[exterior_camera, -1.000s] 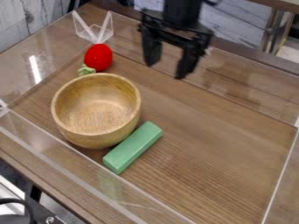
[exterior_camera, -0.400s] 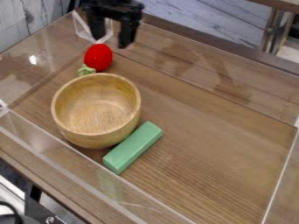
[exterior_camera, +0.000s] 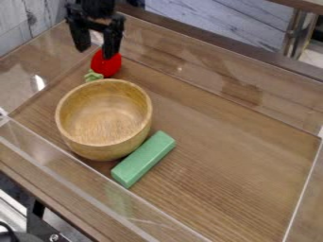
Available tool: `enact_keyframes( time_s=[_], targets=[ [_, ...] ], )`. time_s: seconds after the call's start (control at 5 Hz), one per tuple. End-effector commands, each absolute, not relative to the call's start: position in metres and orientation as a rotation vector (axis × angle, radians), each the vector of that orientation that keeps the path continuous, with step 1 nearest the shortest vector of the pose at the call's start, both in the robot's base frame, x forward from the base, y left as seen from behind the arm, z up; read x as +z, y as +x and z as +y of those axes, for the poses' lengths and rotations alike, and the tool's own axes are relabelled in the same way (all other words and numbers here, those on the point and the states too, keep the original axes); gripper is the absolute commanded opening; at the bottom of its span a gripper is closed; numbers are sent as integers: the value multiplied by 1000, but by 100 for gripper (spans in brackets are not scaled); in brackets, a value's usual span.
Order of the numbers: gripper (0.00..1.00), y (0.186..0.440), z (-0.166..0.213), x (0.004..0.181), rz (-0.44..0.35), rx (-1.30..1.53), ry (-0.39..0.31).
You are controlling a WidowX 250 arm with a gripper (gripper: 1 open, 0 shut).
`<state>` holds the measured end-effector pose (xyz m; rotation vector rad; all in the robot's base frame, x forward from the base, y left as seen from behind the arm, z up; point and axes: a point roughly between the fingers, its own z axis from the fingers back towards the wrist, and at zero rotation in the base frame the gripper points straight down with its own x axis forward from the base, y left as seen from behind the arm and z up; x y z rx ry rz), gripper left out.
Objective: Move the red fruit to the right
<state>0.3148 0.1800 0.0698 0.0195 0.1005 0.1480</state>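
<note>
The red fruit is a small round red toy with a light-green leafy bit at its left, lying on the wooden table just behind the wooden bowl. My black gripper hangs right above it, pointing down, jaws open, the right finger in front of the fruit's top, the left one off to its left. The right fingertip partly covers the fruit's upper edge. Nothing is held.
A wooden bowl stands in front of the fruit at the left. A flat green block lies to the bowl's lower right. Clear plastic walls ring the table. Bare wood stretches to the right.
The gripper has travelled from the upper middle to the left and come down over the red fruit, staying open. The fruit, bowl and block have not moved.
</note>
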Motion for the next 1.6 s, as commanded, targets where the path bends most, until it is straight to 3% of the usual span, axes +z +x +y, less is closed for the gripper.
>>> enact_keyframes(
  time_s=[0.0, 0.2, 1.0, 1.4],
  targets=[
    [100, 330, 188, 81, 38, 202, 53],
    [100, 338, 190, 75, 32, 256, 56],
    [100, 317, 195, 101, -26, 162, 74],
    [100, 329, 195, 98, -43, 222, 88]
  ],
)
